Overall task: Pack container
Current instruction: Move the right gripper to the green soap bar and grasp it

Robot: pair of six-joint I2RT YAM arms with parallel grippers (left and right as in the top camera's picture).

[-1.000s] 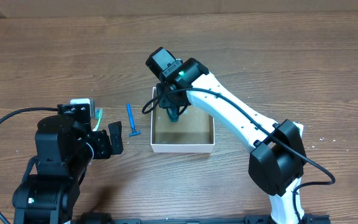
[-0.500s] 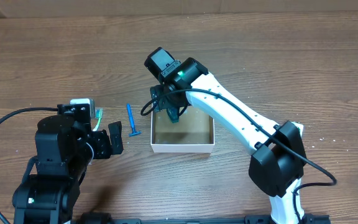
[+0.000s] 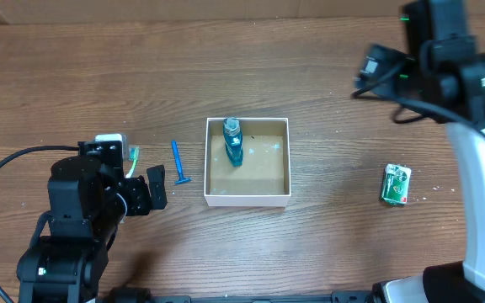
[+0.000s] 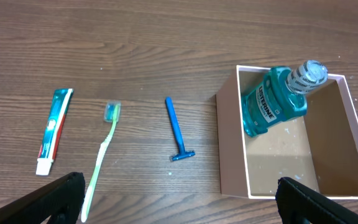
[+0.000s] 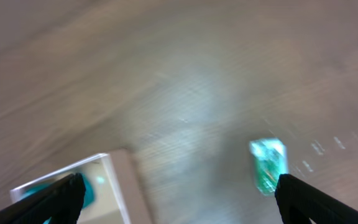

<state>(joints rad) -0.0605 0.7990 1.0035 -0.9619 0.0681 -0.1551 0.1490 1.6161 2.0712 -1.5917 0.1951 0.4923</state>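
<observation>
The container (image 3: 263, 174), a shallow white-walled box with a tan floor, sits mid-table. A teal mouthwash bottle (image 3: 233, 143) rests in its far-left corner, touched by neither gripper. The left wrist view shows the container (image 4: 284, 163) and the bottle (image 4: 277, 102) at the right. My left gripper (image 4: 179, 205) is open over bare wood, near the container's left wall. My right gripper (image 5: 179, 200) is open and empty, high over the table right of the container (image 5: 118, 180). Its view is blurred. The right arm (image 3: 445, 59) is at the upper right.
A blue razor (image 4: 177, 129), a green toothbrush (image 4: 101, 158) and a toothpaste tube (image 4: 53, 130) lie in a row left of the container. A green packet (image 3: 396, 183) lies on the wood at the far right, also caught in the right wrist view as the packet (image 5: 268, 165).
My right gripper opened, left the mouthwash bottle in the container and swung away up to the right. The left arm has not moved.
</observation>
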